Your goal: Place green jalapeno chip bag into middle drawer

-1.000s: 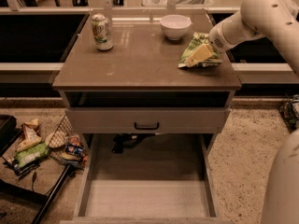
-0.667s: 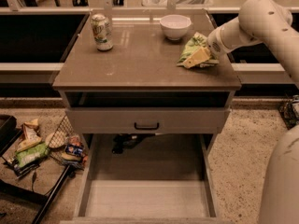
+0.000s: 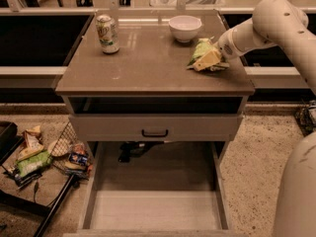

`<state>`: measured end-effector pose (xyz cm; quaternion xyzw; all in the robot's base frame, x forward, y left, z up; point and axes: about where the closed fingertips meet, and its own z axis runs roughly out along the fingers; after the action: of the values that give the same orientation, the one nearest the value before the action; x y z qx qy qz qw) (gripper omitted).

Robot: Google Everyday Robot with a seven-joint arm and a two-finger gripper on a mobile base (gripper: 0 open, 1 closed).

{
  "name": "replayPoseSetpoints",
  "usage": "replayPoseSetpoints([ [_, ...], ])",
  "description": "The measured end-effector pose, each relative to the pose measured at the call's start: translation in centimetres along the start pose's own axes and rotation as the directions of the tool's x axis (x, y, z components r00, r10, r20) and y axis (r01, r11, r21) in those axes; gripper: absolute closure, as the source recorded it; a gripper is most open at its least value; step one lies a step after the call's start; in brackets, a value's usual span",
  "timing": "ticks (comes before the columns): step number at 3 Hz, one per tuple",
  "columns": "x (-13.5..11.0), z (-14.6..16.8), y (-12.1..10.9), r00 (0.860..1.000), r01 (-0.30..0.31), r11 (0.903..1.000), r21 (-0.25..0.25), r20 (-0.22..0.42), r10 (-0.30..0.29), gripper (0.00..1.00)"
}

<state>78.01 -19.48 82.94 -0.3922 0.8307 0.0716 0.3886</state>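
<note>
The green jalapeno chip bag [image 3: 205, 55] lies crumpled on the brown cabinet top [image 3: 148, 65] near its right edge, just in front of the white bowl [image 3: 185, 27]. My gripper [image 3: 217, 57] reaches in from the right on the white arm and is closing around the bag's middle. The middle drawer [image 3: 155, 211] is pulled out at the bottom of the view, with low grey walls and a pale floor with a black object at the back left. It is well below and in front of the bag.
A drink can [image 3: 107, 33] stands at the top's back left. A shut grey drawer front with a black handle [image 3: 155, 133] is above the open drawer. Mixed snack wrappers [image 3: 34, 157] and a wire basket [image 3: 66, 144] lie on the floor at left.
The arm has shifted slightly left, and the bag has moved a little left with it on the top. The drawer, can and bowl are unchanged.
</note>
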Motion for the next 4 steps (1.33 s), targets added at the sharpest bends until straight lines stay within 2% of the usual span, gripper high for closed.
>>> replayPoseSetpoints([
  [1,-0.01,-0.01,0.00,1.000,0.000,1.0000,0.000,0.000,0.000,0.96],
  [2,-0.13,-0.12,-0.03,1.000,0.000,1.0000,0.000,0.000,0.000,1.00],
  [4,-0.27,-0.25,-0.07,1.000,0.000,1.0000,0.000,0.000,0.000,1.00],
])
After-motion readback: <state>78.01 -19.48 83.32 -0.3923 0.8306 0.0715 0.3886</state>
